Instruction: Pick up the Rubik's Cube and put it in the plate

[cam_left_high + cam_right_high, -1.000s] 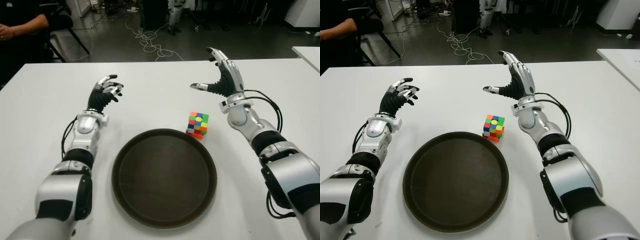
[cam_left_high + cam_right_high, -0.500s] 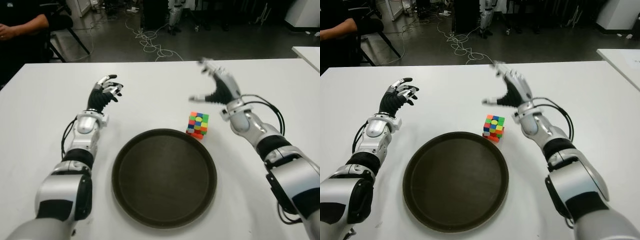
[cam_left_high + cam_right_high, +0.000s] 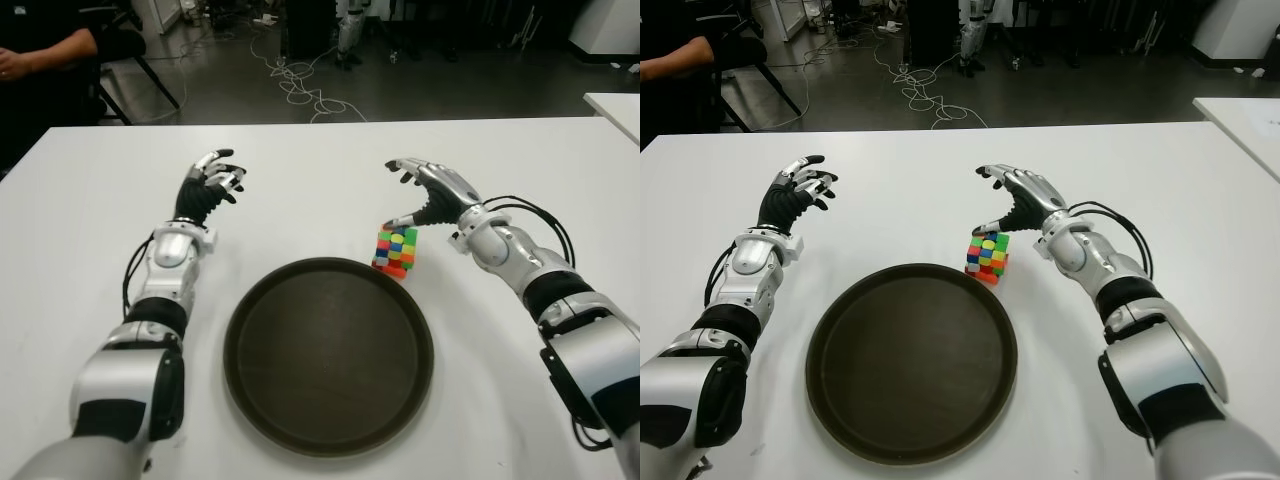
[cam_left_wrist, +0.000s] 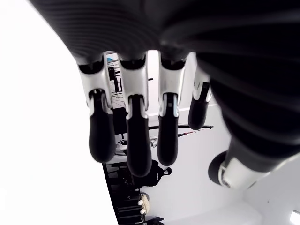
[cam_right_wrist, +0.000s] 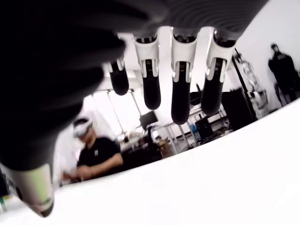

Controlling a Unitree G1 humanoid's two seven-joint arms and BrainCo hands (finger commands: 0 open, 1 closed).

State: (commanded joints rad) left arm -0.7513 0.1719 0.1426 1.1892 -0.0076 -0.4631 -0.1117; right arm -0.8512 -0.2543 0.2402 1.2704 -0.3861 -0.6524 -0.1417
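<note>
Rubik's Cube (image 3: 396,249) sits on the white table (image 3: 300,190), just off the far right rim of the dark round plate (image 3: 329,355); not in the plate; right hand (image 3: 432,192) is over the cube from the far right side, fingers spread and holding nothing, thumb tip down at the cube's top edge; can't tell if thumb actually touches; left hand (image 3: 207,186) shows well left of the cube, beyond the plate's left side, fingers loosely curled, nothing held; a person sits past the table's far left corner.

right robot hand (image 3: 432,193) lowered, perhaps touching Rubik's Cube (image 3: 396,249)
</note>
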